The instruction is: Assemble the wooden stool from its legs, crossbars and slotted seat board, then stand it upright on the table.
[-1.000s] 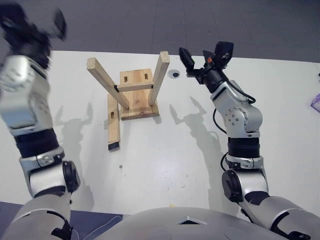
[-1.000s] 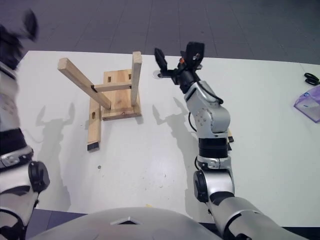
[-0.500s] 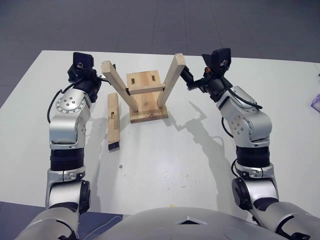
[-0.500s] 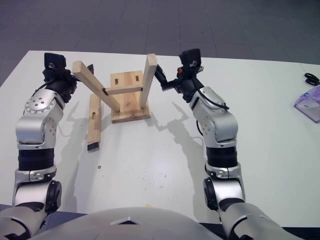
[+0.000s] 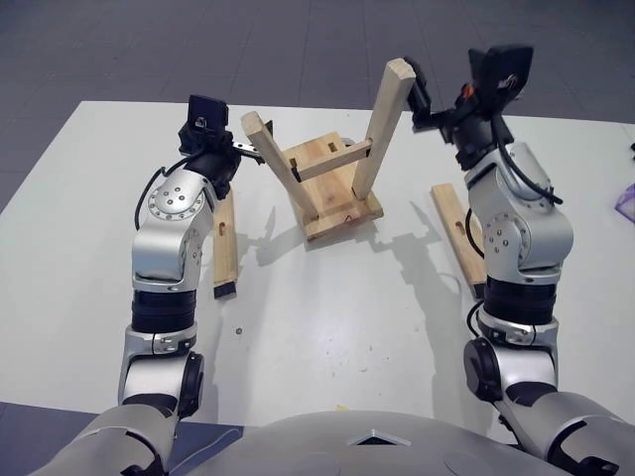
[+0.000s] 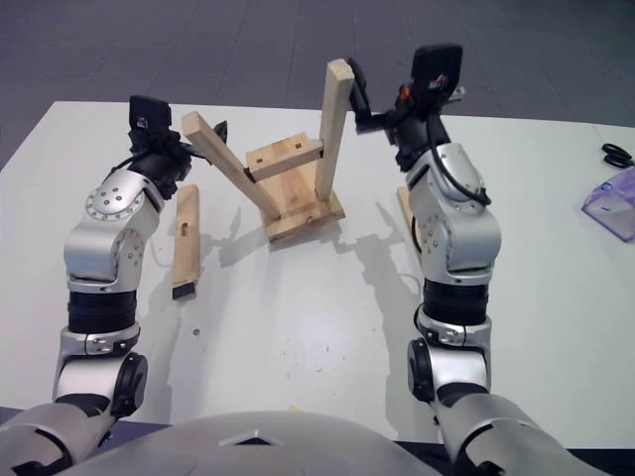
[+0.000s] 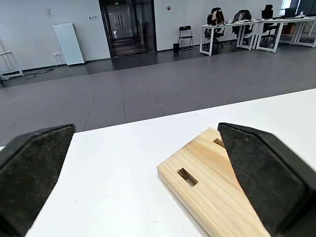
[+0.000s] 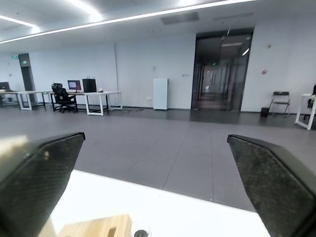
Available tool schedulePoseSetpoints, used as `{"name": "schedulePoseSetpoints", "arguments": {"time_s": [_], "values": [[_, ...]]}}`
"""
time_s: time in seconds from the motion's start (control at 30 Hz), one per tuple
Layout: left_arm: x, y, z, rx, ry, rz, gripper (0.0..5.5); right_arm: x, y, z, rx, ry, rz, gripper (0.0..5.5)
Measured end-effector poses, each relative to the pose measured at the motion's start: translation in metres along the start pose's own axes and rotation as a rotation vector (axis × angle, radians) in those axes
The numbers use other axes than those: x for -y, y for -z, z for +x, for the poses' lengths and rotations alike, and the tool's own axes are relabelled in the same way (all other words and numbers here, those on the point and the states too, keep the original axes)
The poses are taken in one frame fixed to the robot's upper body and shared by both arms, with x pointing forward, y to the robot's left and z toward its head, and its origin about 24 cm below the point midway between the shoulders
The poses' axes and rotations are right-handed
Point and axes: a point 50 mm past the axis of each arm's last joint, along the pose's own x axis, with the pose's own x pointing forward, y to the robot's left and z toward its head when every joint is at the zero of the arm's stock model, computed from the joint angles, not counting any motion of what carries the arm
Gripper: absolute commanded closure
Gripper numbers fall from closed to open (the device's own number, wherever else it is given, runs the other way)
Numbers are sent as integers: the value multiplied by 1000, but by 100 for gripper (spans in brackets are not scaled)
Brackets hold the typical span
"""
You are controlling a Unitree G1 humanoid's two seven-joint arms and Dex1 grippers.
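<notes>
Fingers [image 7: 261, 173] spread on left gripper [image 5: 243, 151] and right gripper [image 5: 422, 99], with the stool [image 5: 337, 203] between them.

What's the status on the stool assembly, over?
Left gripper open beside one upturned leg, right gripper open beside the other. Stool half built, seat board down. One loose leg lies left of it, another right.

Loose leg [image 5: 451, 223] near end hidden behind right arm [image 5: 518, 233]. Purple item [image 6: 613, 210] clipped by frame edge. Speck [image 5: 239, 328] on surface [image 5: 327, 317]: too small to ID.
</notes>
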Motion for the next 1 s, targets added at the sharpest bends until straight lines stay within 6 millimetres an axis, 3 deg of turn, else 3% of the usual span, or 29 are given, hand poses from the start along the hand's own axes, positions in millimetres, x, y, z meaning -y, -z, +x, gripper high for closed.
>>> {"name": "schedulePoseSetpoints", "arguments": {"time_s": [0.17,0.3,0.43,0.57,0.63,0.67,0.7,0.73,0.87,1.0], "values": [[-2,-3,1,15,0,5,12,4,1,11,-40,15,-155,10],[-1,-4,2,27,-5,4,12,3,-16,18,59,4,122,10],[-7,-6,1,42,-40,1,12,-18,-58,33,201,-137,349,10],[-22,-9,-1,55,-116,-4,12,-30,-90,25,310,-246,483,10],[-24,-9,-2,56,-130,-8,12,-35,-73,25,204,-218,470,10],[-25,-9,-2,57,-134,-9,12,-40,-52,23,91,-202,435,10],[-24,-9,-2,57,-133,-11,12,-47,-17,17,-75,-180,413,10],[-24,-8,-2,55,-133,-11,12,-51,-4,12,-127,-174,417,10],[-21,-7,-1,51,-124,-13,12,-63,-4,7,-128,-208,427,10],[-18,-3,-1,38,-114,-13,12,-60,-7,8,-97,-198,526,10]]}}
